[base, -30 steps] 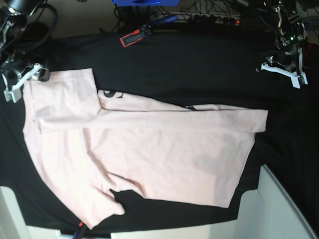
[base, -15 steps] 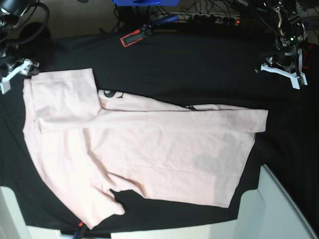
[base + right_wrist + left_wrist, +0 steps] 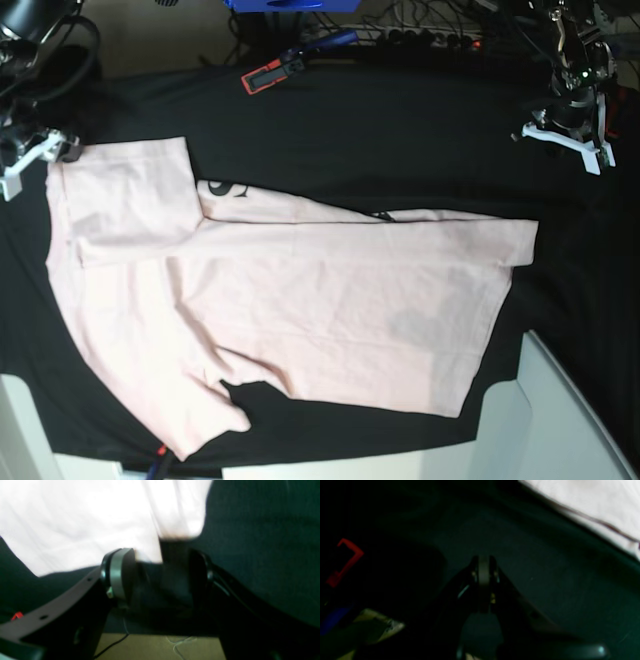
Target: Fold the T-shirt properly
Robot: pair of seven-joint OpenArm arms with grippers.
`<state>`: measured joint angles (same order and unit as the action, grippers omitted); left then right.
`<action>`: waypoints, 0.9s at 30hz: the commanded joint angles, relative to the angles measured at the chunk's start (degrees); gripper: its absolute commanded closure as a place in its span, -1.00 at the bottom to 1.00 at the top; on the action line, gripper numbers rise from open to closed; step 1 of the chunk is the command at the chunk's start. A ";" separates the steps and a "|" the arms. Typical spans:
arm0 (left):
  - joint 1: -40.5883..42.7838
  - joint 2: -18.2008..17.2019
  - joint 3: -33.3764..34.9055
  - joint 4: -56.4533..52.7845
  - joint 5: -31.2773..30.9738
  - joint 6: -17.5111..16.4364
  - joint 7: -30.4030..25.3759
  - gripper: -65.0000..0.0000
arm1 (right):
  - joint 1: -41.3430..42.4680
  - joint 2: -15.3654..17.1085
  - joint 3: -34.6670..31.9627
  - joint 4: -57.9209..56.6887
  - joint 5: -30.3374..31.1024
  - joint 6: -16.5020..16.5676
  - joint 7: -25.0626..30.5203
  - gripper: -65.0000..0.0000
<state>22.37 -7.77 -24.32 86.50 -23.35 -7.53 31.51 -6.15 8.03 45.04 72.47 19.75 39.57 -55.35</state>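
The pale pink T-shirt [image 3: 290, 290] lies spread on the big black cloth [image 3: 400, 140], plain side up. A bit of black lettering [image 3: 222, 188] shows near its folded upper-left part. My right gripper [image 3: 28, 162] is at the left, open and empty, just beside the shirt's upper-left corner. In the right wrist view its jaws [image 3: 162, 572] stand apart, with the shirt [image 3: 87, 517] just ahead. My left gripper [image 3: 565, 138] hovers at the far right, away from the shirt. In the left wrist view its jaws [image 3: 483, 563] are pressed together over bare black cloth, and the shirt's edge [image 3: 595, 500] is at the top right.
A red and black device [image 3: 265, 76] lies at the back of the cloth, and another red thing shows in the left wrist view [image 3: 345, 560]. Cables and a power strip [image 3: 430, 38] run behind. A white panel [image 3: 560, 420] stands at the front right and another [image 3: 20, 430] at the front left.
My right gripper has drawn back left from the shirt's upper-left corner, then eased slightly toward it. The left gripper has hardly moved. The shirt has not moved.
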 commanded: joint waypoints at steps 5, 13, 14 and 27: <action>0.09 -0.63 -0.52 0.93 -0.34 0.01 -1.31 1.00 | 1.01 0.89 0.11 0.81 1.04 0.43 0.54 -0.02; 0.09 -0.63 -0.61 0.93 -0.34 0.01 -1.31 1.00 | 1.27 0.89 0.11 0.72 1.04 0.43 0.45 0.35; 0.09 -0.63 -0.61 0.93 -0.34 0.01 -1.31 1.00 | 1.27 0.89 0.11 0.72 1.04 0.43 0.36 0.50; 0.09 -0.54 -0.78 0.93 -0.34 0.01 -1.31 1.00 | 2.33 0.80 0.19 0.81 1.04 0.43 -5.09 1.00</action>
<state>22.37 -7.79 -24.67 86.50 -23.38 -7.53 31.46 -4.21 7.92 44.99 72.44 19.97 39.59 -60.99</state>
